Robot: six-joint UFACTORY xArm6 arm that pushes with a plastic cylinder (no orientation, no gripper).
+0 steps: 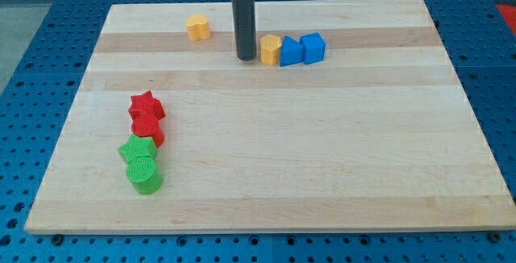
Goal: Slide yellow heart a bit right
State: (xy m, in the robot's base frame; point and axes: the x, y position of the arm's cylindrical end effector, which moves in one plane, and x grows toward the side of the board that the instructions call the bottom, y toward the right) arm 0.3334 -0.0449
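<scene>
Two yellow blocks lie near the view's top. One yellow block sits just right of my tip, touching it or nearly so. The other yellow block lies apart, up and to the left of the tip. The one lying apart is the heart. The near yellow block presses against a blue block, and a second blue block sits right of that one, so the three form a row.
A red star and a red block sit at the view's left. A green star and a green cylinder lie just below them. All rest on the wooden board.
</scene>
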